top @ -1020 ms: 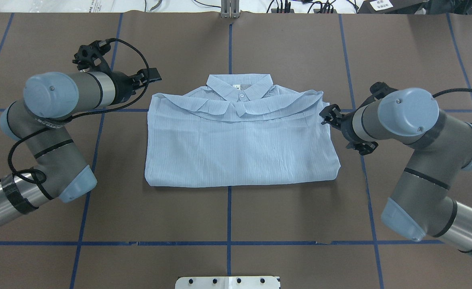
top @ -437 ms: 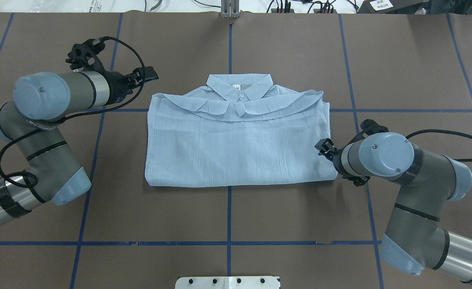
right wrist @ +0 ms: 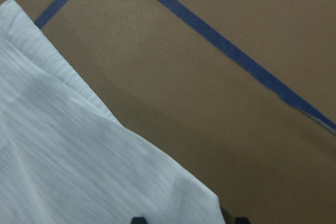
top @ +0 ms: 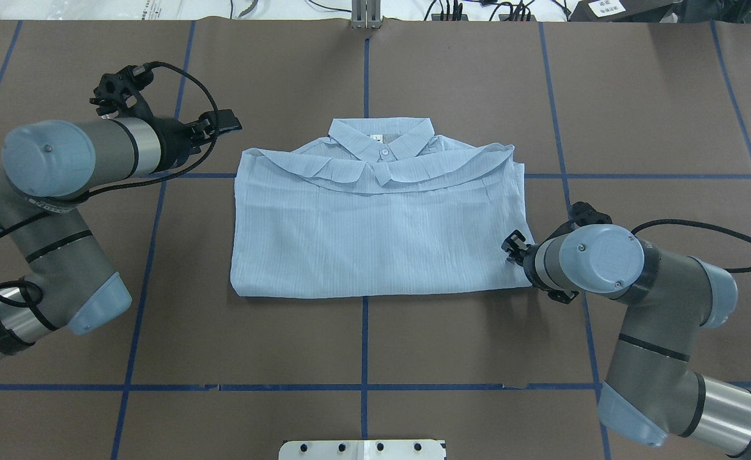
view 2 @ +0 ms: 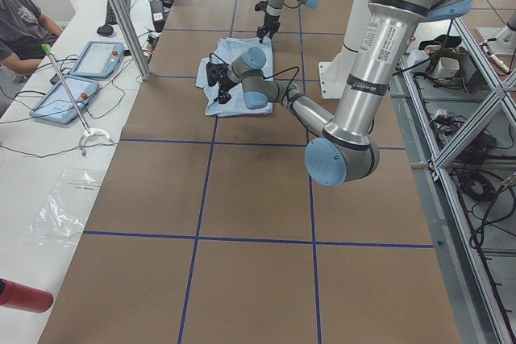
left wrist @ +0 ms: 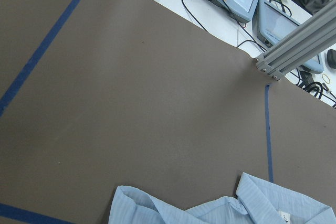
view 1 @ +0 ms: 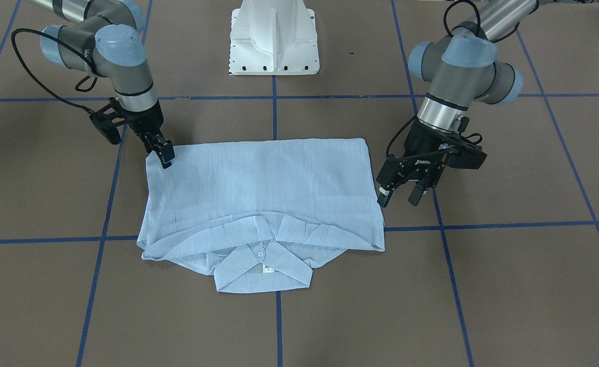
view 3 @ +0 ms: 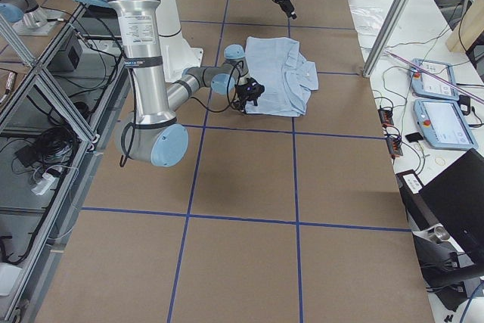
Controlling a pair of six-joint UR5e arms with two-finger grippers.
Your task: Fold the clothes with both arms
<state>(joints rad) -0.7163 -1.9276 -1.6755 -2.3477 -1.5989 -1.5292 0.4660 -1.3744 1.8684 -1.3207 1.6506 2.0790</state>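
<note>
My left arm (view 1: 454,71) angled down beside shirt (view 1: 263,188) | left claw (view 1: 399,198) wide open, empty | my right arm (view 1: 126,76) lowered | right claw (view 1: 166,158) parted astride shirt's hem corner

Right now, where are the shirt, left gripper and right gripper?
shirt (top: 381,236), overhead view, middle of the folded body.
left gripper (view 1: 398,198), front-facing view, gap between its open fingertips.
right gripper (view 1: 166,161), front-facing view, fingertips at the shirt's corner.
</note>
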